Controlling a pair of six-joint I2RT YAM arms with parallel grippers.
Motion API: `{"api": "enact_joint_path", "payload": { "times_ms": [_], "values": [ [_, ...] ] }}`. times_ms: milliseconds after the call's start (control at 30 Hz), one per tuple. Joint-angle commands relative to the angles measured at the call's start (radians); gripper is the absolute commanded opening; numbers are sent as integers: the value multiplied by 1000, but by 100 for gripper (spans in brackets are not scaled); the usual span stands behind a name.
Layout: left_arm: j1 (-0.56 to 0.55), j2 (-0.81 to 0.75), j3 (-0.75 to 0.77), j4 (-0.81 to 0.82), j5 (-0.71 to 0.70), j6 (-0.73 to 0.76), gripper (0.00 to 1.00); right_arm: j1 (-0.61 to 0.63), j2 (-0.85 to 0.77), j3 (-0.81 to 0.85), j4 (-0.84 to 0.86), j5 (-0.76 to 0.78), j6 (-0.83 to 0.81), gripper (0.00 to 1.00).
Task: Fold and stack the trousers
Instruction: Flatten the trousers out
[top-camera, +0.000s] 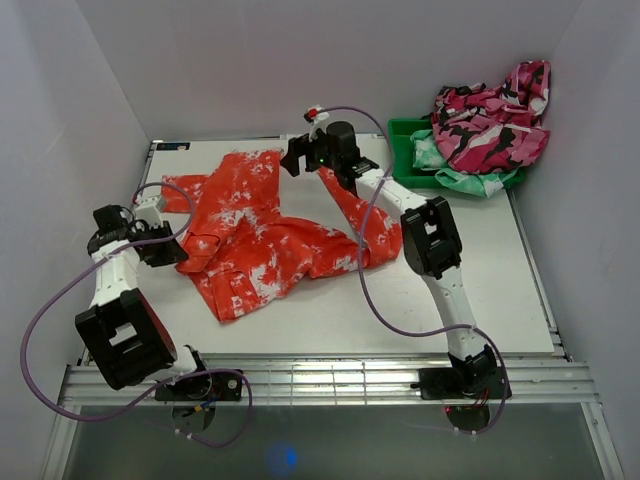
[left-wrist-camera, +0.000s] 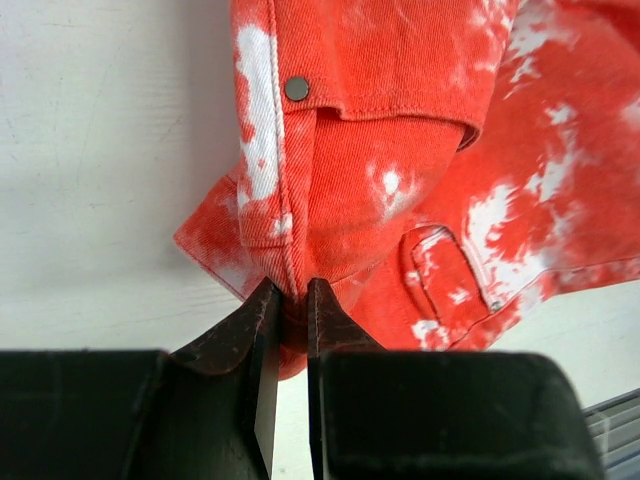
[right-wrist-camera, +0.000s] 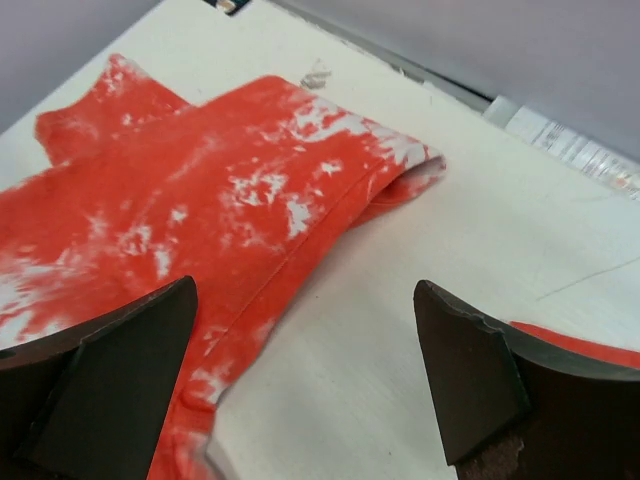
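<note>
- The arms' bases are sitting on the metal rail (top-camera: 330, 378) at the near edge of the table (top-camera: 400, 310), and a purple cable (top-camera: 45, 310) is looping out beside the left one
- The left gripper (left-wrist-camera: 290, 290) is reaching in low at the near left of the table, with its jaws drawn nearly together and pinching a rumpled edge of the trousers (top-camera: 260, 235)
- In the left wrist view a fold of red cloth is being squeezed between the two fingers, and a metal stud (left-wrist-camera: 297, 88) is showing on a seam just beyond them
- The trousers are lying rumpled across the left and middle of the table, partly doubled over themselves
- One leg is stretching toward the far edge, and the other is trailing to the right, passing under the right arm
- The right gripper (top-camera: 297, 160) is hovering over the far middle of the table, just beside the hem of the far leg
- Its jaws are standing wide apart and gripping nothing; in the right wrist view only bare table and the edge of the leg are showing between the fingers
- That leg is lying flat, its hem pointing toward the table's far edge
- A green bin (top-camera: 403, 135) is sitting at the far right corner
- A camouflage garment (top-camera: 490, 125) is heaping over the bin, and a mint garment (top-camera: 470, 182) is spilling out under it
</note>
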Motion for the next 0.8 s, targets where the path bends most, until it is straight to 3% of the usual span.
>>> {"api": "enact_joint_path", "payload": {
  "times_ms": [0, 300, 400, 500, 533, 600, 633, 767],
  "values": [
    [0, 9, -6, -68, -20, 151, 0, 34, 102, 60, 167, 44, 37, 94],
    [0, -10, 14, -133, 46, 171, 0, 52, 299, 149, 304, 58, 193, 96],
    [0, -17, 27, -148, 57, 165, 0, 65, 348, 183, 342, 23, 182, 91],
    [0, -26, 28, -140, 46, 156, 0, 72, 380, 214, 373, 14, 196, 71],
    [0, -26, 30, -137, 38, 151, 0, 72, 382, 215, 379, 12, 196, 52],
    [0, -11, 36, -127, 15, 139, 0, 68, 363, 199, 382, -18, 197, 26],
    [0, -3, 40, -125, 9, 134, 0, 62, 346, 180, 384, -40, 200, 8],
    [-1, 44, 74, -105, -21, 116, 0, -12, 183, -11, 397, -170, 223, 8]
  ]
}}
